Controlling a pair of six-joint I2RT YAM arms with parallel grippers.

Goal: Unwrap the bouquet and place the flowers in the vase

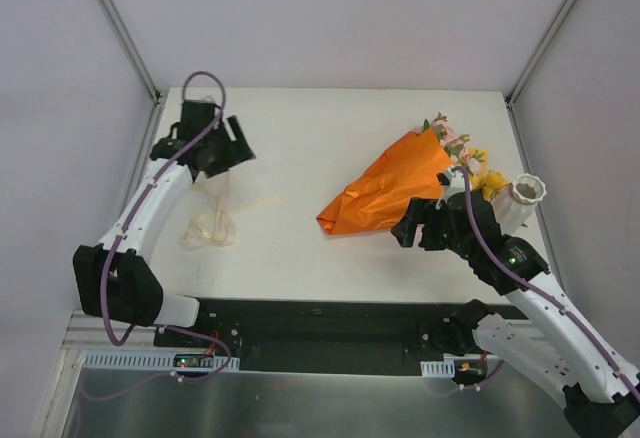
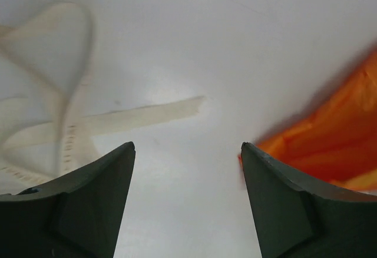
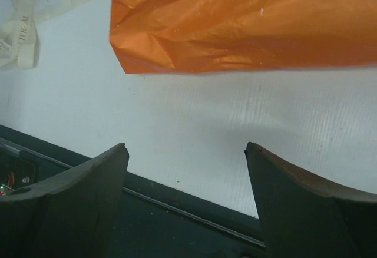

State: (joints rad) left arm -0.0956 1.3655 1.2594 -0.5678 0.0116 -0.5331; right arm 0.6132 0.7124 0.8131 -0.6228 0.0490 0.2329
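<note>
The bouquet lies on the white table right of centre, its orange paper (image 1: 385, 193) still folded around the stems. Pink and yellow flowers (image 1: 458, 148) stick out at its far end. A small white vase (image 1: 524, 196) stands upright just right of the blooms, partly behind my right arm. My right gripper (image 1: 410, 226) hovers open beside the paper's near edge; its wrist view shows the orange paper (image 3: 235, 22) ahead of the empty gripper (image 3: 187, 147). My left gripper (image 1: 238, 146) is open at the far left, with nothing between its fingers (image 2: 187, 146).
A loose cream ribbon (image 1: 210, 223) lies in loops on the table's left side, below the left gripper; it also shows as the ribbon (image 2: 70, 116) and the ribbon (image 3: 23, 22). A black rail (image 1: 320, 320) runs along the table's near edge. White walls enclose the table.
</note>
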